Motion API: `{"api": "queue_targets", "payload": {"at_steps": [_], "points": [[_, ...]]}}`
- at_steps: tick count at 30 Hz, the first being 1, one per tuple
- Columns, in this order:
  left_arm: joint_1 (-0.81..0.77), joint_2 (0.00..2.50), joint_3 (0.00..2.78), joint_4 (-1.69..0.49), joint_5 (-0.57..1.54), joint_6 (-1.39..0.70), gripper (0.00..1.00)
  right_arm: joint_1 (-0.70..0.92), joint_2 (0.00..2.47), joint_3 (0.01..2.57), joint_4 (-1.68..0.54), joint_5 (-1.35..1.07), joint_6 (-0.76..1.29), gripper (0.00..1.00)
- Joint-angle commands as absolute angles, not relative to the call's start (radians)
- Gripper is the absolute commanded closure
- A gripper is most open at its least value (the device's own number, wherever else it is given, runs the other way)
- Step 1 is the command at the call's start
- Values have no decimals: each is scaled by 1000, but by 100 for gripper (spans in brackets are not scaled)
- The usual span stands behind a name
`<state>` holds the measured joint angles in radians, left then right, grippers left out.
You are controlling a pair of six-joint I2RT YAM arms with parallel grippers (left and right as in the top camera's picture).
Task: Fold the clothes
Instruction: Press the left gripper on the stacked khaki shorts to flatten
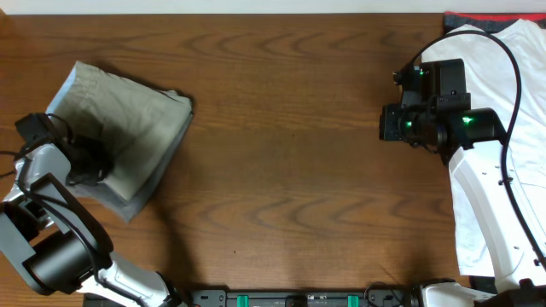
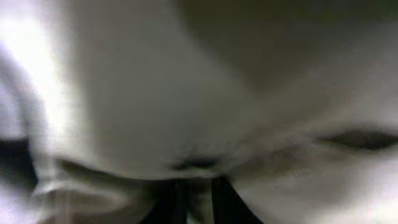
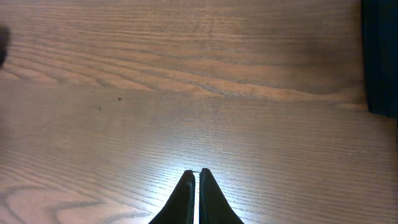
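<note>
Starting at the left gripper: its two dark fingers sit slightly apart with pale cloth showing in the gap. The wrist view is so blurry that we honestly can't tell if it's pinching the fabric or has let go. From overhead it's pressed down onto the khaki trousers, which lie as a folded bundle at the far left of the wooden table, with a greyer layer peeking out along the bundle's lower edge.

The right gripper is clenched, tips together with nothing between them, hovering over bare wood well apart from the trousers. Just behind that arm, a white T-shirt is spread along the table's right edge.
</note>
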<state>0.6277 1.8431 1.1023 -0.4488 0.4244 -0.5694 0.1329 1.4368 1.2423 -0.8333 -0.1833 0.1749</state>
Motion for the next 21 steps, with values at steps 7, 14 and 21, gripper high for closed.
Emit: {"api": "queue_targets", "payload": {"at_steps": [7, 14, 21], "points": [[605, 1473, 1085, -590, 587, -171, 55, 132, 1419, 1248, -822, -197, 171, 95], [400, 1459, 1083, -609, 455, 184, 94, 132, 1419, 1248, -798, -218, 171, 94], [229, 1626, 1083, -445, 275, 208, 94, 132, 1419, 1248, -812, -222, 171, 95]]}}
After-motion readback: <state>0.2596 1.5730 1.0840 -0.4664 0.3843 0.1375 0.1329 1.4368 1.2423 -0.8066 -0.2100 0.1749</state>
